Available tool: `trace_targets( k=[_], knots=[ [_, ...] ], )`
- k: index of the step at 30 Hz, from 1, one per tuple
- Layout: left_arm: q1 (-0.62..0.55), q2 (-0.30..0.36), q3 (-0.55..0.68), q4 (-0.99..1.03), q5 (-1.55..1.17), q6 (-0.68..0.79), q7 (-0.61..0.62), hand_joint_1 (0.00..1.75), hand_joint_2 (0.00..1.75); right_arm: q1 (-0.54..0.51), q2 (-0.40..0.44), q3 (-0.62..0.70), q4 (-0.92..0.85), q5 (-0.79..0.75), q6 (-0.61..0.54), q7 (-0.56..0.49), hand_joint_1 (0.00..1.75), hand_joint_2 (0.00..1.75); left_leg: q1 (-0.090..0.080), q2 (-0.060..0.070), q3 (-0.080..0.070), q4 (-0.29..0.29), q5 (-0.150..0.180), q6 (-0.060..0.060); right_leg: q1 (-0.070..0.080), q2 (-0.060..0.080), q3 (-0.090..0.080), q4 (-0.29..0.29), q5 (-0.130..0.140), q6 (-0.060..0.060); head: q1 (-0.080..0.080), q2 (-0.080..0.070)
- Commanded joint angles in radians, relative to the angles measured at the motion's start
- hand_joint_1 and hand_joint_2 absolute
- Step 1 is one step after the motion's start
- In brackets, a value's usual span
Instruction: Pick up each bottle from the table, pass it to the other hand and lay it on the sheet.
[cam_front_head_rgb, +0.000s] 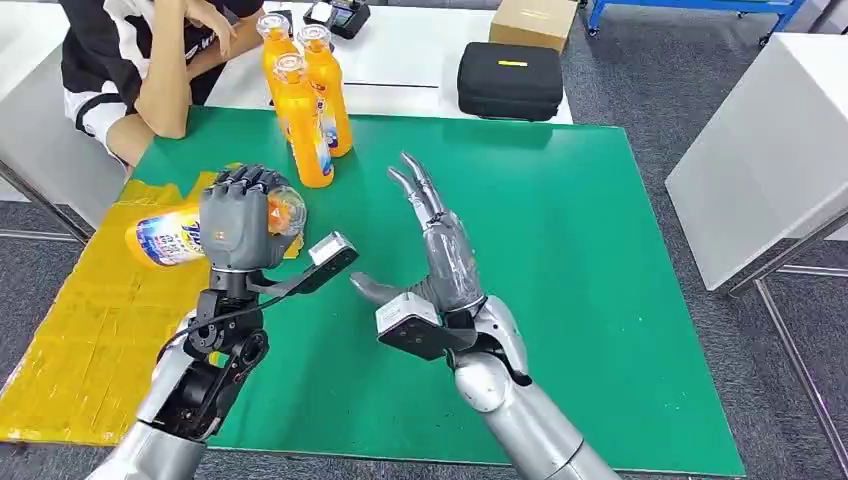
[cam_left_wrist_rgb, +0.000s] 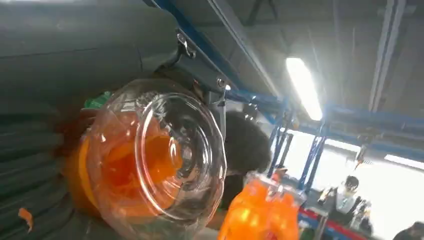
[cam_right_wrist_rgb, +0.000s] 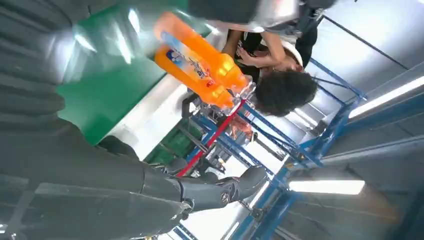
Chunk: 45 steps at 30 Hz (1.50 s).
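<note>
Above the yellow sheet (cam_front_head_rgb: 90, 340), left robot hand (cam_front_head_rgb: 240, 222) grips a bottle (cam_front_head_rgb: 170, 236); right robot hand (cam_front_head_rgb: 440, 255) spread

- On the green mat (cam_front_head_rgb: 560, 250), three upright bottles (cam_front_head_rgb: 305, 120) cluster at the far left.
- The yellow sheet (cam_front_head_rgb: 90, 330) lies left of the mat.
- A bottle on its side (cam_front_head_rgb: 170, 235) sits in the left hand (cam_front_head_rgb: 238, 228), above the sheet's edge.
- The right hand (cam_front_head_rgb: 440, 260) is over the mat's middle.
- A black case (cam_front_head_rgb: 510, 80) and cardboard box (cam_front_head_rgb: 533, 20) lie behind the mat.
- A person (cam_front_head_rgb: 150, 50) sits far left.

White worktop (cam_front_head_rgb: 420, 60) under a green mat (cam_front_head_rgb: 560, 300); three orange bottles (cam_front_head_rgb: 305, 125) standing at the mat's far-left corner, yellow sheet (cam_front_head_rgb: 90, 330) overlapping its left edge, black case (cam_front_head_rgb: 510, 80) just beyond its far edge
</note>
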Motion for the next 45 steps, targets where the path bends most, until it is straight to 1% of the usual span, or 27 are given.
trace_targets(
  k=[1, 2, 5, 6, 7, 8, 9, 10, 11, 12, 15, 16, 17, 19, 20, 23, 24, 25, 28, 29, 30, 35, 37, 38, 40, 41, 45],
  knots=[
    [-0.124, 0.024, 0.043, 0.294, -0.069, -0.029, 0.044, 1.75, 1.75, 0.016, -0.027, -0.015, -0.120, 0.018, -0.003, 0.001, 0.00, 1.75, 0.001, -0.001, 0.005, 0.000, -0.002, 0.000, 0.001, 0.000, 0.005, 0.000, -0.002, -0.005, 0.000, 0.000],
    [-0.126, 0.027, 0.046, 0.298, -0.068, -0.026, 0.040, 1.75, 1.75, 0.017, -0.028, -0.013, -0.128, 0.022, 0.000, 0.006, 0.00, 1.75, 0.001, -0.002, 0.007, 0.001, -0.003, 0.000, 0.002, 0.000, 0.007, 0.001, -0.003, -0.007, 0.000, 0.000],
    [-0.126, 0.027, 0.046, 0.298, -0.068, -0.026, 0.040, 1.75, 1.75, 0.017, -0.028, -0.013, -0.128, 0.022, 0.000, 0.006, 0.00, 1.75, 0.001, -0.001, 0.004, 0.000, -0.002, 0.000, 0.001, 0.000, 0.005, 0.000, -0.002, -0.005, 0.000, 0.000],
    [-0.126, 0.027, 0.046, 0.298, -0.068, -0.026, 0.040, 1.75, 1.75, 0.017, -0.028, -0.013, -0.128, 0.022, 0.000, 0.006, 0.00, 1.75, 0.001, -0.001, 0.007, 0.001, -0.004, 0.001, 0.001, 0.000, 0.007, 0.001, -0.003, -0.007, 0.000, 0.000],
    [-0.126, 0.023, 0.048, 0.299, -0.069, -0.034, 0.045, 1.75, 1.75, 0.017, -0.028, -0.013, -0.126, 0.022, 0.000, 0.006, 0.00, 1.75, 0.001, -0.001, 0.005, 0.000, -0.002, 0.000, 0.001, 0.000, 0.005, 0.000, -0.002, -0.005, 0.000, 0.000],
    [-0.125, 0.025, 0.054, 0.303, -0.079, -0.045, 0.059, 1.75, 1.75, 0.019, -0.030, -0.011, -0.139, 0.024, -0.003, 0.001, 0.00, 1.75, 0.001, -0.002, 0.008, 0.001, -0.004, 0.001, 0.002, 0.000, 0.008, 0.001, -0.004, -0.007, 0.000, 0.000],
    [-0.126, 0.029, 0.060, 0.311, -0.087, -0.057, 0.070, 1.75, 1.75, 0.024, -0.032, -0.009, -0.161, 0.026, -0.007, -0.001, 0.00, 1.75, 0.001, -0.001, 0.004, 0.000, -0.002, 0.000, 0.001, 0.000, 0.004, 0.000, -0.002, -0.005, 0.000, 0.000],
    [-0.132, 0.036, 0.067, 0.333, -0.136, -0.072, 0.122, 1.75, 1.75, 0.035, -0.037, -0.007, -0.204, 0.027, -0.010, 0.000, 0.00, 1.75, 0.001, -0.001, 0.007, 0.001, -0.004, 0.001, 0.001, 0.000, 0.007, 0.001, -0.004, -0.007, 0.000, 0.000],
    [-0.139, 0.044, 0.060, 0.356, -0.174, -0.077, 0.157, 1.75, 1.75, 0.039, -0.042, -0.003, -0.232, 0.033, -0.008, 0.006, 0.00, 1.75, 0.001, -0.001, 0.005, 0.001, -0.003, 0.000, 0.001, 0.000, 0.005, 0.001, -0.003, -0.006, 0.000, 0.000],
    [-0.152, 0.052, 0.047, 0.398, -0.174, -0.093, 0.189, 1.75, 1.75, 0.045, -0.048, 0.001, -0.264, 0.039, -0.009, 0.013, 0.00, 1.75, 0.001, -0.001, 0.007, 0.001, -0.004, 0.000, 0.001, 0.000, 0.007, 0.001, -0.004, -0.007, 0.000, 0.000],
    [-0.179, 0.081, -0.019, 0.501, -0.174, -0.115, 0.301, 1.75, 1.75, 0.062, -0.052, 0.003, -0.313, 0.055, -0.007, 0.021, 0.00, 1.75, 0.001, -0.002, 0.005, 0.000, -0.002, 0.000, 0.001, 0.000, 0.005, 0.001, -0.002, -0.005, 0.000, 0.000],
    [-0.190, 0.094, -0.063, 0.537, -0.174, -0.131, 0.361, 1.75, 1.75, 0.066, -0.052, 0.004, -0.322, 0.062, -0.005, 0.022, 0.00, 1.75, 0.001, -0.001, 0.008, 0.001, -0.004, 0.000, 0.002, 0.001, 0.007, 0.001, -0.004, -0.007, 0.000, 0.000],
    [-0.194, 0.099, -0.077, 0.561, -0.174, -0.143, 0.392, 1.75, 1.75, 0.067, -0.051, 0.005, -0.326, 0.066, -0.003, 0.023, 0.00, 1.75, 0.000, -0.001, 0.004, -0.001, -0.001, 0.000, 0.001, 0.000, 0.004, 0.000, -0.002, -0.004, 0.000, 0.000],
    [-0.196, 0.107, -0.078, 0.605, -0.174, -0.160, 0.414, 1.75, 1.75, 0.070, -0.046, 0.005, -0.338, 0.071, -0.004, 0.024, 0.00, 1.75, 0.001, -0.001, 0.009, 0.000, -0.004, 0.000, 0.001, 0.001, 0.009, 0.001, -0.004, -0.008, 0.000, 0.000],
    [-0.197, 0.110, -0.087, 0.616, -0.174, -0.164, 0.423, 1.75, 1.75, 0.070, -0.046, 0.006, -0.341, 0.072, -0.003, 0.024, 0.00, 1.75, 0.001, 0.000, 0.007, 0.000, -0.003, 0.000, 0.001, 0.001, 0.006, 0.000, -0.003, -0.006, 0.000, 0.000],
    [-0.199, 0.118, -0.095, 0.674, -0.174, -0.187, 0.438, 1.75, 1.75, 0.078, -0.049, 0.006, -0.376, 0.081, 0.002, 0.031, 0.00, 1.75, 0.001, 0.000, 0.009, 0.001, -0.005, 0.001, 0.002, 0.001, 0.008, 0.001, -0.004, -0.007, 0.000, 0.000],
    [-0.200, 0.119, -0.098, 0.682, -0.174, -0.193, 0.442, 1.75, 1.75, 0.080, -0.049, 0.006, -0.381, 0.082, 0.003, 0.032, 0.00, 1.75, 0.001, 0.000, 0.005, 0.000, -0.002, 0.000, 0.001, 0.001, 0.005, 0.000, -0.002, -0.005, 0.000, 0.000],
    [-0.202, 0.122, -0.110, 0.694, -0.174, -0.204, 0.452, 1.75, 1.75, 0.082, -0.050, 0.005, -0.389, 0.084, 0.004, 0.034, 0.00, 1.75, 0.001, 0.000, 0.007, 0.001, -0.004, 0.000, 0.001, 0.001, 0.007, 0.001, -0.004, -0.006, 0.000, 0.000],
    [-0.205, 0.121, -0.123, 0.713, -0.174, -0.231, 0.470, 1.75, 1.75, 0.088, -0.052, 0.006, -0.403, 0.089, 0.007, 0.037, 0.00, 1.75, 0.001, -0.001, 0.004, 0.000, -0.002, 0.000, 0.001, 0.000, 0.004, 0.000, -0.002, -0.004, 0.000, 0.000],
    [-0.203, 0.119, -0.135, 0.721, -0.174, -0.244, 0.473, 1.75, 1.75, 0.097, -0.056, 0.011, -0.423, 0.096, 0.008, 0.038, 0.00, 1.75, 0.001, -0.001, 0.006, 0.001, -0.003, 0.000, 0.001, 0.001, 0.006, 0.000, -0.003, -0.006, 0.000, 0.000],
    [-0.199, 0.114, -0.122, 0.722, -0.174, -0.250, 0.465, 1.75, 1.75, 0.100, -0.057, 0.014, -0.432, 0.103, 0.012, 0.042, 0.00, 1.75, 0.001, -0.001, 0.008, 0.001, -0.004, 0.000, 0.002, 0.000, 0.008, 0.001, -0.004, -0.007, 0.000, 0.000],
    [-0.185, 0.094, -0.096, 0.730, -0.174, -0.279, 0.425, 1.75, 1.75, 0.108, -0.059, 0.015, -0.438, 0.115, 0.016, 0.052, 0.00, 1.75, 0.001, 0.000, 0.004, 0.000, -0.002, 0.000, 0.001, 0.000, 0.004, 0.000, -0.002, -0.005, 0.000, 0.000],
    [-0.174, 0.088, -0.065, 0.731, -0.174, -0.268, 0.405, 1.75, 1.75, 0.110, -0.056, 0.010, -0.432, 0.118, 0.017, 0.054, 0.00, 1.75, 0.001, -0.001, 0.009, 0.001, -0.005, 0.001, 0.002, 0.001, 0.008, 0.001, -0.004, -0.007, 0.000, 0.000],
    [-0.164, 0.086, -0.047, 0.725, -0.174, -0.241, 0.392, 1.75, 1.75, 0.111, -0.056, 0.008, -0.431, 0.119, 0.017, 0.053, 0.00, 1.75, 0.001, -0.001, 0.006, 0.000, -0.003, 0.000, 0.001, 0.000, 0.006, 0.000, -0.002, -0.005, 0.000, 0.000],
    [-0.161, 0.085, -0.044, 0.726, -0.174, -0.236, 0.390, 1.75, 1.75, 0.111, -0.057, 0.008, -0.431, 0.119, 0.018, 0.053, 0.00, 1.75, 0.001, 0.000, 0.006, 0.000, -0.003, 0.000, 0.002, 0.001, 0.006, 0.000, -0.002, -0.006, 0.000, 0.000],
    [-0.152, 0.080, -0.012, 0.720, -0.157, -0.207, 0.363, 0.00, 1.75, 0.112, -0.059, 0.006, -0.437, 0.121, 0.023, 0.057, 0.00, 1.75, 0.001, -0.001, 0.008, 0.001, -0.004, 0.001, 0.002, 0.001, 0.008, 0.000, -0.004, -0.007, 0.000, 0.000],
    [-0.150, 0.079, -0.005, 0.718, -0.158, -0.197, 0.355, 0.00, 1.75, 0.113, -0.060, 0.006, -0.438, 0.121, 0.025, 0.058, 0.00, 1.75, 0.001, -0.001, 0.003, 0.000, -0.002, 0.000, 0.001, 0.000, 0.004, 0.000, -0.002, -0.004, 0.000, 0.000]
  ],
)
